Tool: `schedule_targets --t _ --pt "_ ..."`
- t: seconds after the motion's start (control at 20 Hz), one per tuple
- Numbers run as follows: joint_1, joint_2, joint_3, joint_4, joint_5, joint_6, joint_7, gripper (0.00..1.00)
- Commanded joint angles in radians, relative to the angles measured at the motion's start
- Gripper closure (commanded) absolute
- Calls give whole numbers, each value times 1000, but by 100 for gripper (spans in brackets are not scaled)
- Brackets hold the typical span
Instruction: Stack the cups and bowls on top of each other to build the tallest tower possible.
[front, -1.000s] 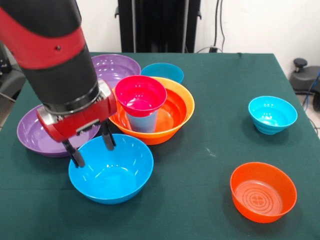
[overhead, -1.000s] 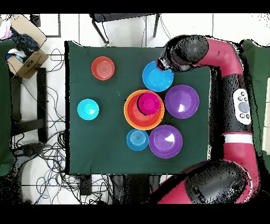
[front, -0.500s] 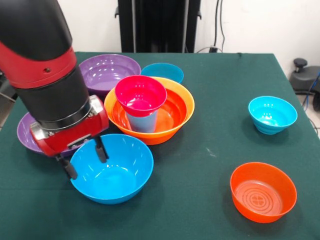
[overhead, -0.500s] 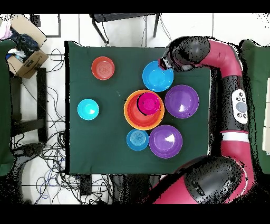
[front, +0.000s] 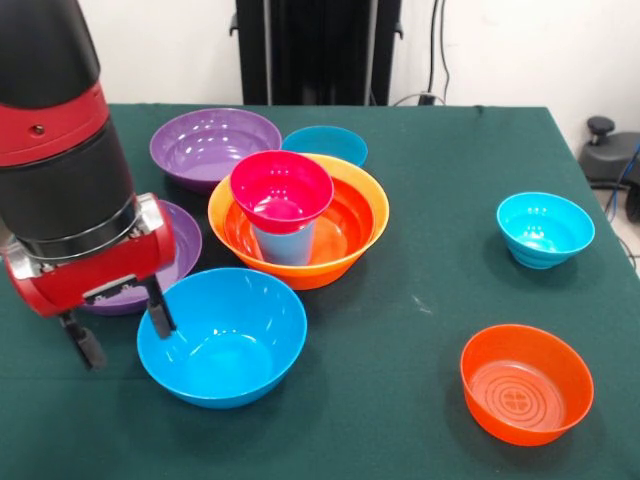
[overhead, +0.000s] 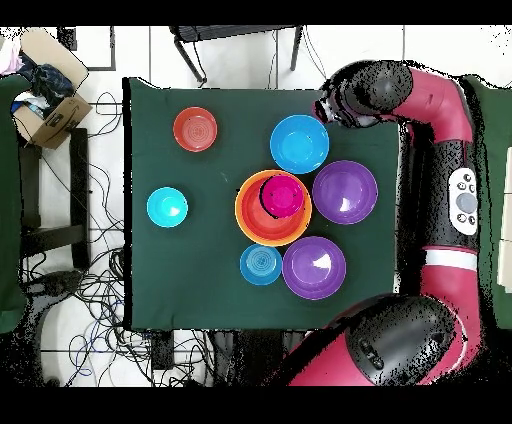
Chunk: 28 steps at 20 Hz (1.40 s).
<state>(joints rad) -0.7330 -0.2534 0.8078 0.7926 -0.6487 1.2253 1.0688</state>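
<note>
Black two-fingered gripper (front: 118, 324) hung spread and empty, one finger at the rim of the large glossy blue plastic bowl (front: 222, 335), the other outside it. Just beyond stood the wide orange plastic bowl (front: 345, 235), holding the light blue tapered tumbler (front: 283, 243) capped by a magenta bowl (front: 281, 190). Flanked by two purple bowls (front: 213, 145).
</note>
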Motion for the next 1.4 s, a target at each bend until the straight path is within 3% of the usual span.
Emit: schedule_targets --t 0.05,0.45,1.4 --pt "29 5 -70 -19 -69 63 -241 0" --pt "12 27 -49 21 -50 11 -285 0" --pt "19 93 -46 -65 -80 -2 -293 0"
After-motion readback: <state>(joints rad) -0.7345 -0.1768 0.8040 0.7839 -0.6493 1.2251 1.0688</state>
